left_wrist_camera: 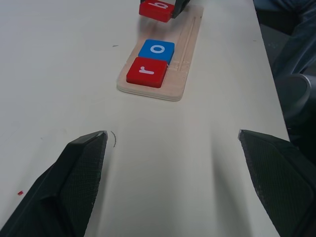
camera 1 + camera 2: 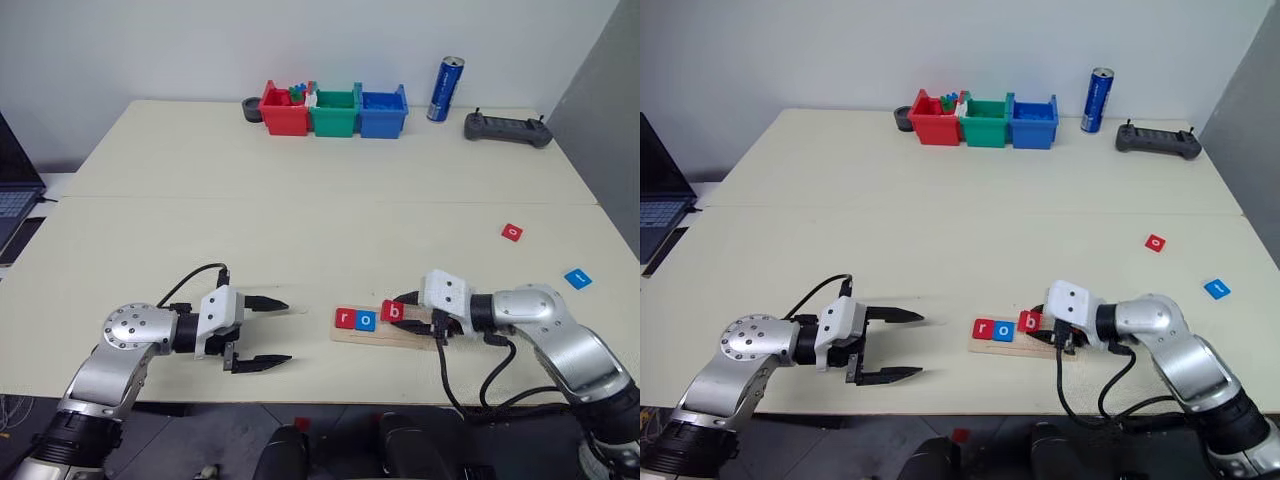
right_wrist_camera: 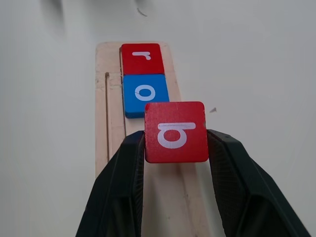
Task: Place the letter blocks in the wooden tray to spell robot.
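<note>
The wooden tray lies near the table's front edge, right of centre. At its left end a red "r" block and a blue "o" block sit side by side. My right gripper is shut on a red "b" block, held just above the tray beside the "o", tilted. A loose red block and a loose blue block lie on the table to the right. My left gripper hovers open, holding nothing, left of the tray and pointing at it.
Red, green and blue bins stand at the back, with a blue can and a black controller to their right. A laptop sits past the table's left edge.
</note>
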Controlling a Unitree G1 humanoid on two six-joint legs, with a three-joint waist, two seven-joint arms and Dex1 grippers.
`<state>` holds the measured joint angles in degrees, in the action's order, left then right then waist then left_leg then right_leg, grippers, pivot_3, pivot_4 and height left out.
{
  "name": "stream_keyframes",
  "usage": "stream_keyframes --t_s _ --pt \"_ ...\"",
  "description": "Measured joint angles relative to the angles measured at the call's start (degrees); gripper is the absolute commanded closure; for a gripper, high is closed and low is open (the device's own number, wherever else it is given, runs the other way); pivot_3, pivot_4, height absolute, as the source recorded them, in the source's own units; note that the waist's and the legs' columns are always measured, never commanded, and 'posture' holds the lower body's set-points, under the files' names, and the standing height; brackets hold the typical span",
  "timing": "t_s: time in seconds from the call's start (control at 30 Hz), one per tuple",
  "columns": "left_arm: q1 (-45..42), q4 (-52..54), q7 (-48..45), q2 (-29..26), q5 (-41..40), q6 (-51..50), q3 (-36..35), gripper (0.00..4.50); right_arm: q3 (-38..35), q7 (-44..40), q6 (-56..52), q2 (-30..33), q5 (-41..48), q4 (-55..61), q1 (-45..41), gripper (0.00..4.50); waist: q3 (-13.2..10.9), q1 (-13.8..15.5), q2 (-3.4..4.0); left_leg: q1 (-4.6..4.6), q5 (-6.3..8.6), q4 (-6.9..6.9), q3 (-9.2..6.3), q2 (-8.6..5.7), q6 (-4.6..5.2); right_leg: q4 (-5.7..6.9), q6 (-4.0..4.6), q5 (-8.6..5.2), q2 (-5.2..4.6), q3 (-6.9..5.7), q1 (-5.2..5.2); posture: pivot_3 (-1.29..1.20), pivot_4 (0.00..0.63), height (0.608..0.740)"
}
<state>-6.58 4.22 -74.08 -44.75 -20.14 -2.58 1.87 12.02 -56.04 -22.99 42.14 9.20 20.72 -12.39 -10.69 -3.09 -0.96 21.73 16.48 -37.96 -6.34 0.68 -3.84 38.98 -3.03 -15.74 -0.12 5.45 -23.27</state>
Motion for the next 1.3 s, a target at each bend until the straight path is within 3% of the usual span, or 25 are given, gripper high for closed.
stream_keyframes --t_s 0.3,0.63,0.77,1.0,1.1,1.3 --pt "0.04 0.0 -0.13 -0.07 -0.05 -0.01 -0.03 0.0 -3.69 -0.2 1.25 1.12 2.9 0.44 4.9 0.05 0.0 -0.1 0.0 -0.03 0.0 -0.01 0.01 0.01 0.0 0.01 0.0 0.0 0.03 0.02 0.02 0.0 0.15 0.74" --pt "-0.16 0.42 0.9 -0.06 -0.05 -0.87 -0.03 0.0 -5.24 -0.73 -4.04 3.15 6.92 3.36 4.61 0.05 0.0 -0.05 0.0 -0.03 0.0 -0.01 0.01 0.01 0.0 0.01 0.0 0.0 0.03 0.03 0.02 0.0 0.15 0.74" --pt "-0.17 3.03 1.7 -0.09 -0.12 -2.77 0.01 0.0 -6.18 -0.33 -5.02 3.77 7.47 4.11 2.1 0.94 0.0 -0.18 0.0 -0.05 0.0 -0.02 0.03 0.02 0.0 0.01 0.0 0.0 0.04 0.05 0.03 0.0 0.15 0.74" --pt "-0.58 6.46 3.26 -0.13 -0.14 -5.73 0.03 0.0 -1.24 2.53 -1.07 2.97 -0.81 -1.65 -4.5 3.55 0.0 -0.15 0.0 -0.05 0.0 0.0 0.03 0.01 0.0 0.0 0.0 0.0 0.04 0.04 0.03 0.0 0.15 0.74" --pt "-1.05 6.37 3.26 -0.13 -0.13 -5.77 0.04 0.0 1.32 2.28 1.02 2.86 -3.56 -3.61 -5.53 4.46 0.0 -0.14 0.0 -0.03 0.0 0.0 0.03 0.01 0.0 0.0 0.0 0.0 0.02 0.04 0.03 0.0 0.15 0.74" --pt "-1.29 5.67 3.14 -0.12 -0.13 -5.66 0.04 0.0 4.95 0.51 1.35 2.85 -6.06 -4.8 -8.01 4.46 0.0 -0.14 0.0 -0.04 0.0 -0.01 0.02 0.01 0.0 0.01 0.0 0.0 0.02 0.03 0.03 0.0 0.15 0.74"
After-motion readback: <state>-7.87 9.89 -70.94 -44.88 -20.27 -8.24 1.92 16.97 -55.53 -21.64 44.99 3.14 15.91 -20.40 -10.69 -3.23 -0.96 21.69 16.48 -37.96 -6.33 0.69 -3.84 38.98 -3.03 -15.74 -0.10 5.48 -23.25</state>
